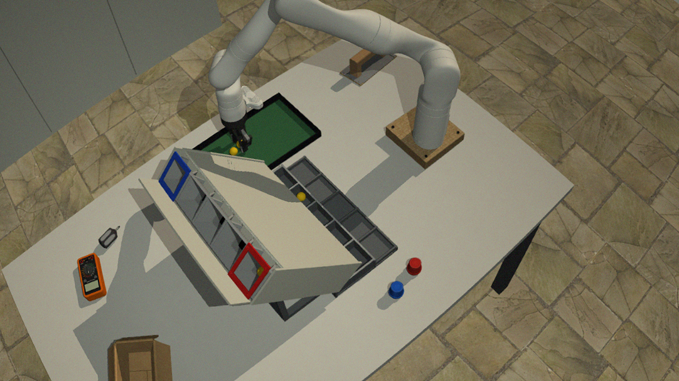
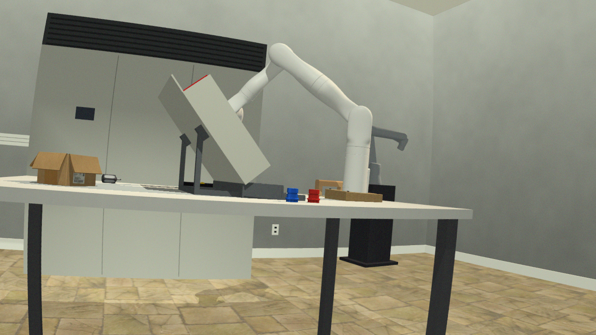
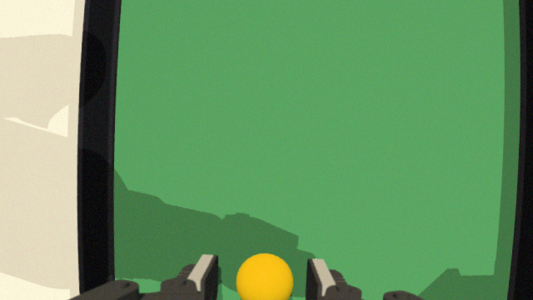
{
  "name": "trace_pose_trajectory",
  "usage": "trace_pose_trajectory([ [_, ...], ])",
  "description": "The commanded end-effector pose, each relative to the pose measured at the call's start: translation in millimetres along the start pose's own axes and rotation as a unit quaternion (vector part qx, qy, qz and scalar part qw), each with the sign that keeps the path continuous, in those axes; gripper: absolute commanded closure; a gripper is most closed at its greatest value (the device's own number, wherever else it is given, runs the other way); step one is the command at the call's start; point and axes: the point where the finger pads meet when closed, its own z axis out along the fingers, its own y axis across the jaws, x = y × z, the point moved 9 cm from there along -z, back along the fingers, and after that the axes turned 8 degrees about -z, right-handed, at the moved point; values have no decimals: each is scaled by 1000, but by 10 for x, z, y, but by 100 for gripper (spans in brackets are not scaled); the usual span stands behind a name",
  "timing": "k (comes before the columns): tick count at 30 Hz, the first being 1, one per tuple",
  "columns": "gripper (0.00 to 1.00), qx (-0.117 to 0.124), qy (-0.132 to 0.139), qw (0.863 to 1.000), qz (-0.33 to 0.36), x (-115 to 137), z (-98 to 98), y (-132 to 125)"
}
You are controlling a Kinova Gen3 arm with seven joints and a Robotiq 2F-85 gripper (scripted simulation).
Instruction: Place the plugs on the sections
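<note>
1. The arm (image 1: 338,19) (image 2: 308,77) is white and smooth, with rounded joints and thin seam lines around its tubes
2. The pincer (image 1: 239,136) (image 3: 261,277) is black, and it has two fingers with pale grey tips

You see grey walls (image 2: 500,137) meeting in a corner, with a white baseboard (image 2: 520,266) below. The floor (image 1: 604,104) (image 2: 145,316) has brownish stone tiles. Behind the white table (image 1: 481,219) (image 2: 375,210) with dark legs, you find a tall pale cabinet (image 1: 72,42) (image 2: 71,145). Shadows fall across the table top.
</note>
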Motion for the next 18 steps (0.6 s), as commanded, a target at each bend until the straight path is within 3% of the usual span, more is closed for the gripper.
trace_pose_trajectory([
  [1, 50, 0, 0, 1000, 0, -3, 25, 18],
  [10, 50, 0, 0, 1000, 0, -3, 25, 18],
  [11, 50, -22, 7, 1000, -6, -24, 24, -13],
  [18, 50, -22, 7, 1000, -6, -24, 24, -13],
])
